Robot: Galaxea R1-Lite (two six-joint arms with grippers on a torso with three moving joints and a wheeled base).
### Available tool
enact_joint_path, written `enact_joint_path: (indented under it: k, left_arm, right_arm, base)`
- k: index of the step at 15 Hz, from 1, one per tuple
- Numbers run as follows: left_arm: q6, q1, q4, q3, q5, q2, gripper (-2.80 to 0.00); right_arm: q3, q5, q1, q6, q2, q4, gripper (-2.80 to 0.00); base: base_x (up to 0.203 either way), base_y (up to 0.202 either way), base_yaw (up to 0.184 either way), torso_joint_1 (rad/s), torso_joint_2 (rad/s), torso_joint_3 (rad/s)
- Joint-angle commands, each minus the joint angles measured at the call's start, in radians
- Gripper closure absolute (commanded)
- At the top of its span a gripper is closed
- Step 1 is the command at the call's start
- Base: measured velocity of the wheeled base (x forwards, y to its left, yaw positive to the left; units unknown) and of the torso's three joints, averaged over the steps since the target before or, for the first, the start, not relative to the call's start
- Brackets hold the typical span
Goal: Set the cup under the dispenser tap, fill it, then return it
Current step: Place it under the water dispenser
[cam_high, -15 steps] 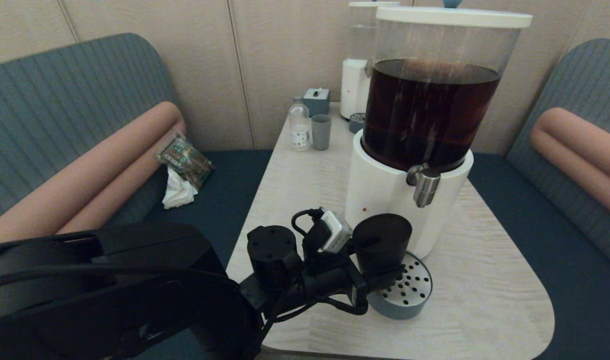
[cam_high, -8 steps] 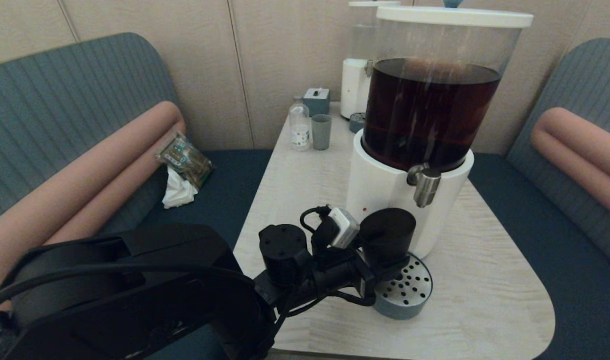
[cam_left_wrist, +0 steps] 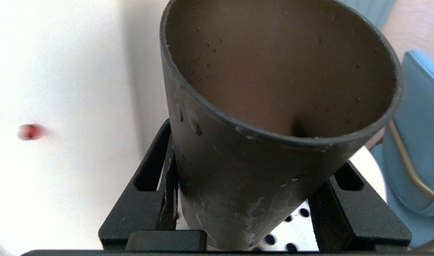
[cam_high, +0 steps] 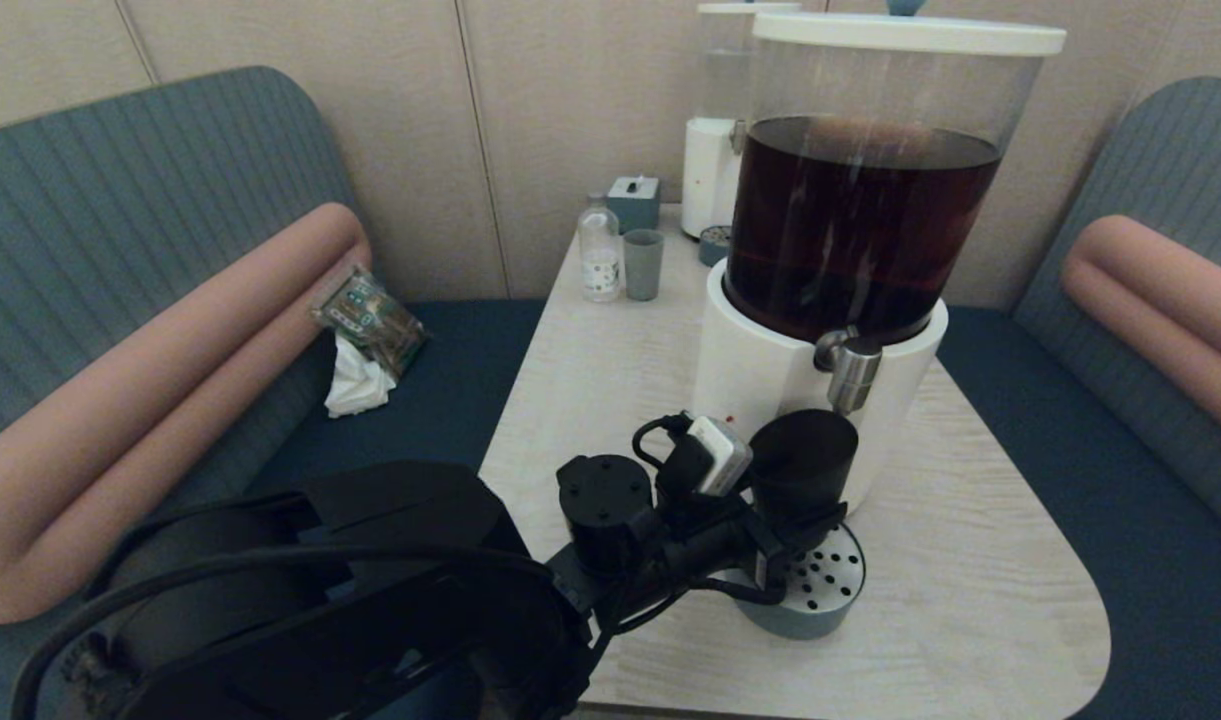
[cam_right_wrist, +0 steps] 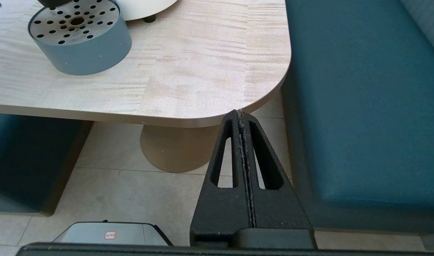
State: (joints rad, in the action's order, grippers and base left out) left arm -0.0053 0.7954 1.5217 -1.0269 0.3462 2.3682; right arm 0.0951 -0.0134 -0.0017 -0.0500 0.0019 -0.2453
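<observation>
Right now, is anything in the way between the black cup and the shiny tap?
Nothing visible is. The left gripper holds the cup over the drip tray, just left of the dispenser tap and a little below it, with only open air between them. The right gripper is parked beyond the table edge.

head: high, looks forward-down over surface (cam_high: 970, 600), mid-range | left wrist: behind left tool (cam_left_wrist: 252, 209), very close on cup (cam_left_wrist: 273, 106), perforated drip tray (cam_left_wrist: 295, 227) below | right wrist: low off surface corner, behind right tool (cam_right_wrist: 243, 121), faces floor | shared: drip tray (cam_right_wrist: 78, 39), surface
</observation>
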Motion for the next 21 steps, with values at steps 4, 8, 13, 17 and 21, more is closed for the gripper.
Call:
enact_joint_path:
  k: [4,8,13,17,21]
  left_arm:
    - [-0.001,0.011,0.008,-0.002,0.002,0.022,0.0]
    - [-0.001,0.016,0.008,0.025,0.002,0.023,0.0]
    - [-0.001,0.016,0.008,0.025,0.002,0.023,0.0]
    - [-0.001,0.016,0.008,0.027,0.001,0.023,0.0]
    - [-0.001,0.016,0.008,0.027,0.001,0.021,0.0]
  right_arm:
    - [0.0,0.0,0.0,-0.001,0.0,-0.002,0.0]
    - [0.0,0.0,0.0,-0.001,0.0,-0.002,0.0]
    - [0.0,0.0,0.0,-0.001,0.0,-0.002,0.0]
    - [0.0,0.0,0.0,-0.001,0.0,-0.002,0.0]
    - [0.0,0.0,0.0,-0.001,0.0,-0.002,0.0]
  base:
    - [0.0,0.0,0.0,0.0,0.0,0.0]
    - [0.0,0.0,0.0,0.0,0.0,0.0]
    - [0.0,0.0,0.0,0.0,0.0,0.0]
    - [0.0,0.0,0.0,0.0,0.0,0.0]
    - [0.0,0.0,0.0,0.0,0.0,0.0]
